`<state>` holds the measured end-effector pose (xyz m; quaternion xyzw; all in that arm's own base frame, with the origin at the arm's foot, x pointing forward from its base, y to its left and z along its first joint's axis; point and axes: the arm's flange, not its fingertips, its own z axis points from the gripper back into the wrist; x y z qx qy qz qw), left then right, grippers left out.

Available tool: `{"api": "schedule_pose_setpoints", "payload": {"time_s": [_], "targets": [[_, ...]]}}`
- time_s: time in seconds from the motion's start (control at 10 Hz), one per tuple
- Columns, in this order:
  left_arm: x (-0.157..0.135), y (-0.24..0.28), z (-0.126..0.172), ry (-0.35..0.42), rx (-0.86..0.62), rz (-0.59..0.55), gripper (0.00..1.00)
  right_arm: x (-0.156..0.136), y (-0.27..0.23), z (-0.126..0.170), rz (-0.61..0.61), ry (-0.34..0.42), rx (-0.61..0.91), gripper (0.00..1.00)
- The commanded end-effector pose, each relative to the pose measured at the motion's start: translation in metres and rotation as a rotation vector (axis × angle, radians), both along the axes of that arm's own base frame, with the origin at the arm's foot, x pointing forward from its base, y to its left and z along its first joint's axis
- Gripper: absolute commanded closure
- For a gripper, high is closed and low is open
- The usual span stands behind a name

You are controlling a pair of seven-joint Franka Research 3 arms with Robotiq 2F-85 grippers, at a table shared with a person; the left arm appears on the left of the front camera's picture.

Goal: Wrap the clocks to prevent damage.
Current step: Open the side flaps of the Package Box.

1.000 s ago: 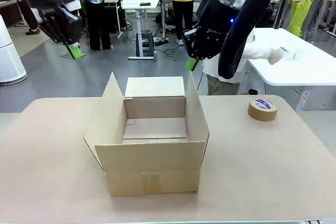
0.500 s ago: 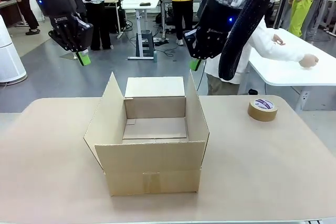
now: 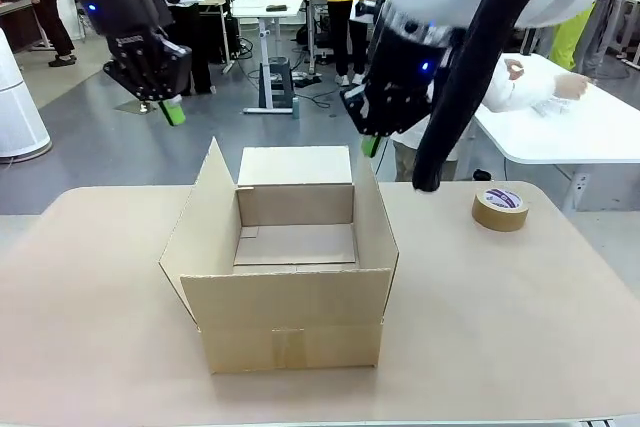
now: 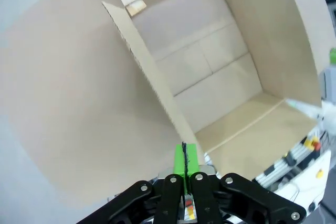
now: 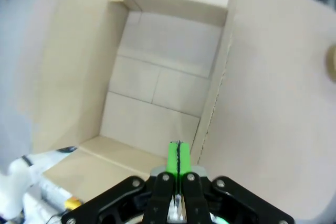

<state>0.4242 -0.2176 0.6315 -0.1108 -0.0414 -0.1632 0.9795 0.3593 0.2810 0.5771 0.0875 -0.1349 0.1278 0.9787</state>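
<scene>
L gripper (image 3: 173,113) had swung in from far left to up over the box's (image 3: 290,332) left flap. R gripper (image 3: 371,144) dipped twd the back-right flap. Both clenched, holding nothing. Box bare inside, tape (image 3: 500,208) untouched. Can't tell where clocks were, so wrapping prob. not begun.

Tape roll (image 3: 500,208) right of box (image 3: 285,267)

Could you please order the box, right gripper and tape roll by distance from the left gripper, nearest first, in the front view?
From the left gripper:
1. Box, close below it.
2. Right gripper, across the box.
3. Tape roll, far right.
</scene>
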Motion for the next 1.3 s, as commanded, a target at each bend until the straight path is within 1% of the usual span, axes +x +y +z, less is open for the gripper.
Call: {"api": "schedule_pose_setpoints", "payload": {"time_s": [0.0,0.2,0.4,0.6,0.8,1.0,1.1,1.2], "targets": [[-0.011,-0.027,-0.013,-0.095,0.042,0.125,1.00,-0.009,0.016,-0.016,-0.038,0.001,-0.034,0.99],[-0.008,-0.044,-0.032,-0.165,0.123,0.239,1.00,-0.005,0.025,-0.032,-0.030,0.030,-0.042,0.99],[-0.002,-0.056,-0.057,-0.190,0.189,0.281,1.00,0.002,0.022,-0.047,-0.035,0.037,-0.053,0.99],[0.008,-0.062,-0.079,-0.140,0.208,0.258,1.00,0.008,0.017,-0.059,-0.053,0.023,-0.062,0.99],[0.014,-0.063,-0.092,-0.096,0.185,0.252,1.00,0.015,0.012,-0.072,-0.060,0.032,-0.075,0.99],[0.023,-0.056,-0.105,-0.033,0.159,0.260,1.00,0.023,0.003,-0.086,-0.079,0.053,-0.085,0.99],[0.027,-0.053,-0.115,-0.009,0.181,0.276,1.00,0.025,-0.002,-0.092,-0.093,0.058,-0.094,0.99],[0.030,-0.047,-0.119,0.005,0.200,0.293,1.00,0.027,-0.010,-0.096,-0.116,0.044,-0.117,0.99]]}}
